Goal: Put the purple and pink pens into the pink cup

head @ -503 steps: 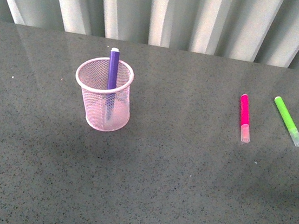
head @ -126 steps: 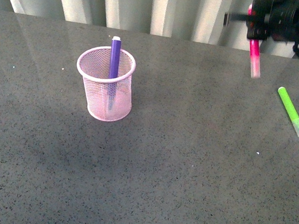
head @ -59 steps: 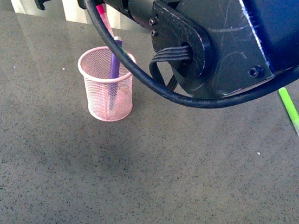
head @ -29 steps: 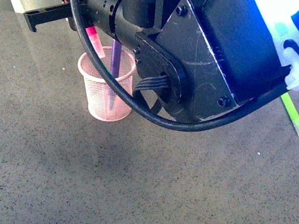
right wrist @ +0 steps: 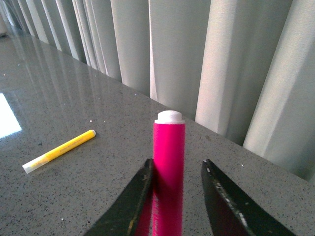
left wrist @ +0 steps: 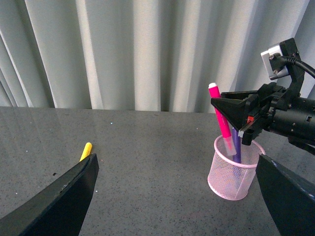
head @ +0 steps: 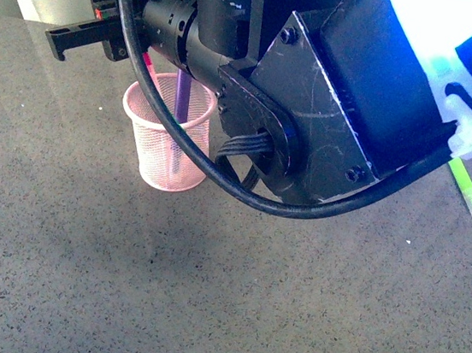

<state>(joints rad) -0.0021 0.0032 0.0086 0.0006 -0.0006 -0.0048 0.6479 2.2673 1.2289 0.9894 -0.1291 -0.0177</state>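
Standing on grey table [left wrist: 147, 162]: pink cup [left wrist: 232, 172], curtain behind.
Cup contents: purple pen [head: 181, 105].
Right gripper [left wrist: 236, 125]: opening around pink pen [left wrist: 220, 118].
Left gripper [left wrist: 177, 196]: spread wide.
Away from cup: yellow pen [left wrist: 86, 151].

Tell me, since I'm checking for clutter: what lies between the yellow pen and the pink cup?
Nothing: in the left wrist view, bare grey tabletop stretches between the yellow pen and the pink cup.

Even, soft daylight fills all 3 views. The polished desk [right wrist: 54, 105] mirrors the pale curtain [left wrist: 147, 49] as faint vertical streaks, with 1 bright glare patch in the right wrist view. In the front view, white overexposure burns out the arm's upper corner, and a diffuse shadow lies beneath the arm.
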